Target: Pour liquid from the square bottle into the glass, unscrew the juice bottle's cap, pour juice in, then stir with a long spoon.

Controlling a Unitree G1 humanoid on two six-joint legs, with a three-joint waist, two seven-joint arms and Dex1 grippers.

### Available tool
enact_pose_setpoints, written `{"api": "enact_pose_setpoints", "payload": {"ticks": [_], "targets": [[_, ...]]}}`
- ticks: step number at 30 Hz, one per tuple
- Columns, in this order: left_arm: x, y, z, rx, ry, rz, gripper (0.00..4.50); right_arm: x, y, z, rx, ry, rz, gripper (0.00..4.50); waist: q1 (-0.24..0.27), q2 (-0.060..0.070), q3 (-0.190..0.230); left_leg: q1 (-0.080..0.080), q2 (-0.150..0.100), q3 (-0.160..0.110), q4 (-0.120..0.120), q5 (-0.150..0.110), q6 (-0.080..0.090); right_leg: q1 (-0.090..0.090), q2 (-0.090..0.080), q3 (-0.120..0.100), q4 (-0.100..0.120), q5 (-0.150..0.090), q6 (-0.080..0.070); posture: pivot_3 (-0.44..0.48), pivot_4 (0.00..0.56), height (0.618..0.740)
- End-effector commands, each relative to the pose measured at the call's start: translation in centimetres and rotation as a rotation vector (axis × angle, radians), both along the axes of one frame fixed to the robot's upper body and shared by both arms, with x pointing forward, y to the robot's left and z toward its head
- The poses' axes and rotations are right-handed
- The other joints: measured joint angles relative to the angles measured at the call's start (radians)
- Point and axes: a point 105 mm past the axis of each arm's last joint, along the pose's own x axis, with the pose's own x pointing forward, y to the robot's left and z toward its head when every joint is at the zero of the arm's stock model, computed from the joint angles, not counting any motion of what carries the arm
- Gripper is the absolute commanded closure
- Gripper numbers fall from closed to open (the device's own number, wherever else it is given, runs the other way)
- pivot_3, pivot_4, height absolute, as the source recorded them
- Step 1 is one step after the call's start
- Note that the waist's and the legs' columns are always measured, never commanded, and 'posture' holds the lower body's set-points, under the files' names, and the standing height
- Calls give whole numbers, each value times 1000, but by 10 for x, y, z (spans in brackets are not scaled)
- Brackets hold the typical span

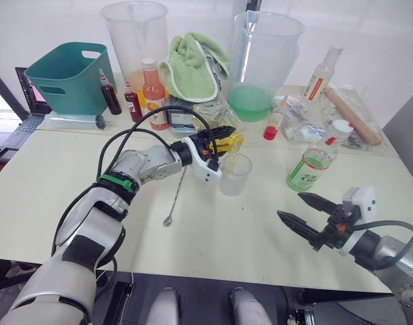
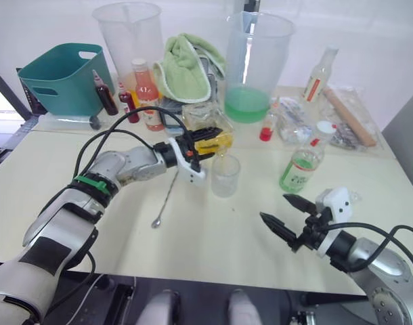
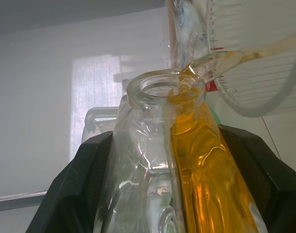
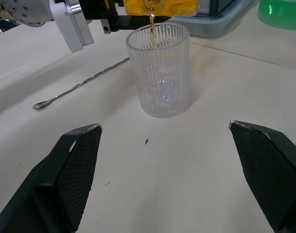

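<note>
My left gripper (image 1: 220, 140) is shut on the square bottle (image 1: 230, 141), which is tipped on its side with its open neck over the glass (image 1: 234, 174). A thin yellow stream (image 4: 151, 34) runs from the bottle's mouth (image 3: 166, 89) into the ribbed glass (image 4: 158, 69). The long spoon (image 1: 175, 198) lies flat on the table to the left of the glass. The juice bottle (image 1: 313, 161) with its white cap (image 1: 341, 128) stands upright to the right. My right gripper (image 1: 308, 212) hovers open and empty near the table's front right.
Along the back stand a teal bin (image 1: 69, 77), two big clear jugs (image 1: 135, 37), one holding green liquid (image 1: 250, 103), a green towel (image 1: 190, 68), dark sauce bottles (image 1: 110, 95), an orange-pink bottle (image 1: 154, 91) and a red-labelled bottle (image 1: 322, 71).
</note>
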Motion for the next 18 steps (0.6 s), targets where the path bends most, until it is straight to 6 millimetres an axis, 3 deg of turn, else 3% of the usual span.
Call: {"api": "enact_pose_setpoints", "payload": {"ticks": [1,18], "targets": [[-13,-17,48,-102,-146,-88,1708,1,3,7,-3,-37,7,40,0,0,0,0,0,0,0,0,0,0,0,0,0,0,0,0,150,727],[-14,-19,46,-85,-136,-95,1708,1,5,7,1,-33,9,40,0,0,0,0,0,0,0,0,0,0,0,0,1,0,0,0,150,727]]}}
